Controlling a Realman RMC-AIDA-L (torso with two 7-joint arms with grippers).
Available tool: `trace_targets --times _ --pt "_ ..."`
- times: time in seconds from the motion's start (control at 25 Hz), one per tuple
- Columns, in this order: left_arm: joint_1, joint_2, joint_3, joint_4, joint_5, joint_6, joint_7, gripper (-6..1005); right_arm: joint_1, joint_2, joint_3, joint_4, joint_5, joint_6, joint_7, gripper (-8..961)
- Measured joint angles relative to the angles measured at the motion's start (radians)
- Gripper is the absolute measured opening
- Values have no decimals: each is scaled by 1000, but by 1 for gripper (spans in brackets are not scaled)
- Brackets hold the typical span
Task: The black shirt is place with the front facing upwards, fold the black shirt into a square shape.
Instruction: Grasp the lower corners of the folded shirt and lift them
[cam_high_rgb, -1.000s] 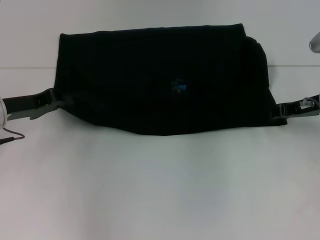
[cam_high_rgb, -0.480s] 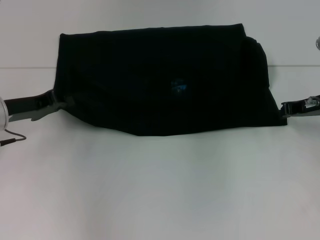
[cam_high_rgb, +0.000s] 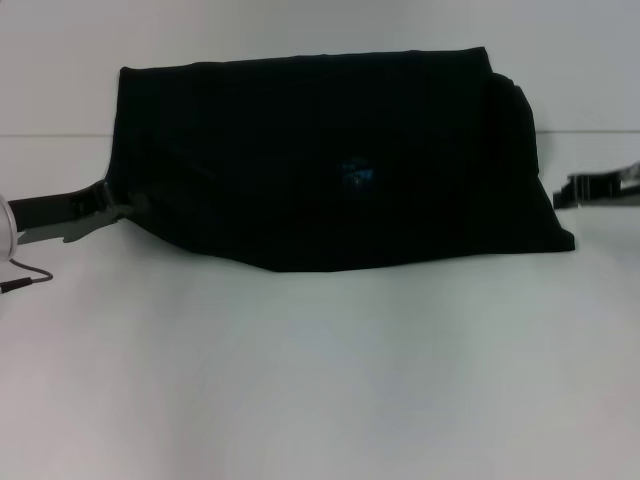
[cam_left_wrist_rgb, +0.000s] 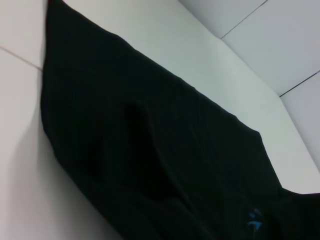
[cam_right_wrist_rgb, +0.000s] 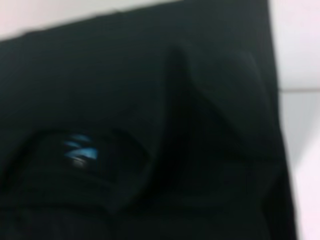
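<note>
Head view: the shirt (cam_high_rgb: 330, 165) is seen folded into a wide band on the white worktop (cam_high_rgb: 320, 380), its blue label (cam_high_rgb: 357, 172) showing near the middle. The left pincer (cam_high_rgb: 118, 207) is held at the shirt's left edge, touching the cloth; whether it is clenched on the fabric cannot be told. The right pincer (cam_high_rgb: 565, 194) is held just beside the right edge, apart from the cloth; its state cannot be told either.
</note>
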Motion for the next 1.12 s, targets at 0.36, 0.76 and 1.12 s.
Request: trace_targets --times 0.36,0.76,1.12 --pt "6 -9 -12 10 0 13 5 0 9 -25 -2 30 -42 2 11 151" --pt "6 -13 -12 11 0 12 6 -1 3 -15 -5 53 -45 39 -1 466" --pt "6 -17 -12 10 0 12 8 -1 10 9 -94 138 -45 202 -3 474"
